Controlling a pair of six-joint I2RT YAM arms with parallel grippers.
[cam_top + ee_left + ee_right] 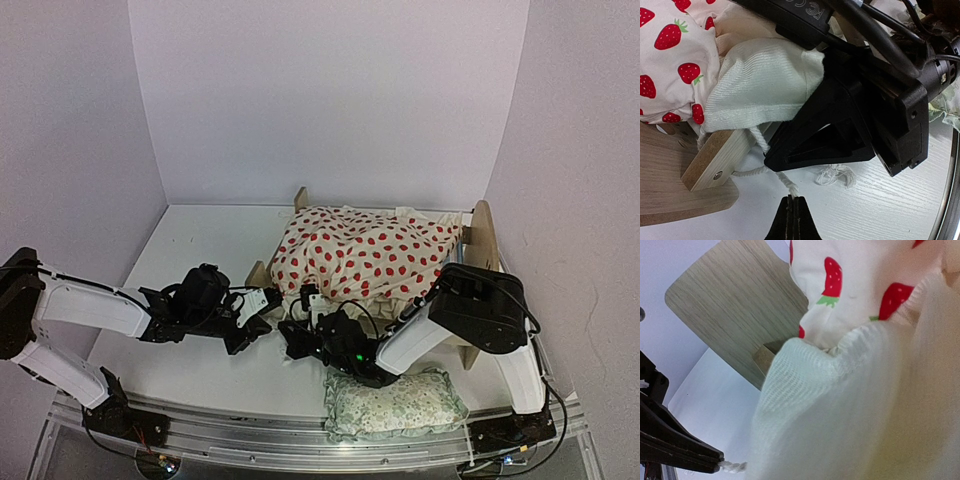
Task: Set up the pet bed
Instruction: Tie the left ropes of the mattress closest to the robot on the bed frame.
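Light wood on the pet bed (484,235), fine straight grain, browner on the cut edge. Cream on the cushion (360,255); reads as red dots from above, up close as red strawberries with small green leaf tops. Plain off-white on the knit cover (765,75) beneath, fine ribbed weave. White, twisted, for the cord (752,172). Pale green with a small floral print on the pillow (395,405). White with faint grain lines on the table (200,250). Pale lilac-white on the walls (330,100). Black on the left gripper (792,220) and right gripper (297,330); white with black joints on the arms (90,305), plus one tiny green light (357,357)
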